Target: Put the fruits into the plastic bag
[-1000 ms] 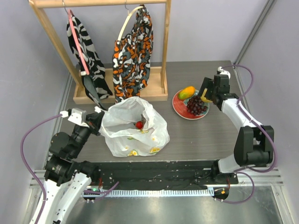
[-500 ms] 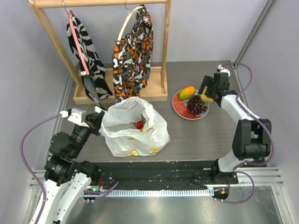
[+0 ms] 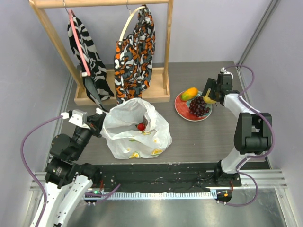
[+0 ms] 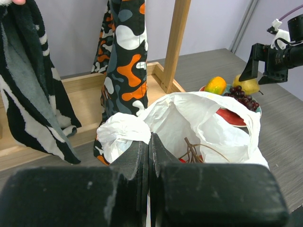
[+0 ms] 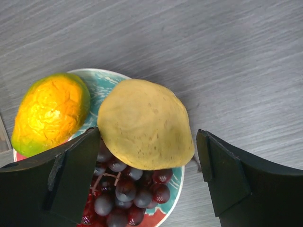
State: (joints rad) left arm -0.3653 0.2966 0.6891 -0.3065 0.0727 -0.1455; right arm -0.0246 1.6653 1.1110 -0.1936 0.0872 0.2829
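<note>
Your left hand [image 4: 149, 158], pressed together on the rim of the thin white citrus-printed plastic bag [image 4: 213, 127], props it open, red berries [image 3: 141, 126] inside, while your right hand [image 5: 147, 142] is spread astride the yellow pear [image 5: 142, 125] on the teal-and-red plate [image 5: 102, 81], beside the orange-green mango [image 5: 49, 111] and the dark purple grape bunch [image 5: 123, 194].

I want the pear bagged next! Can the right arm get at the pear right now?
Probably yes. The right pincer is open, with one finger on each side of the pear and nothing between. The mango and grapes sit next to it, not in the way.
</note>
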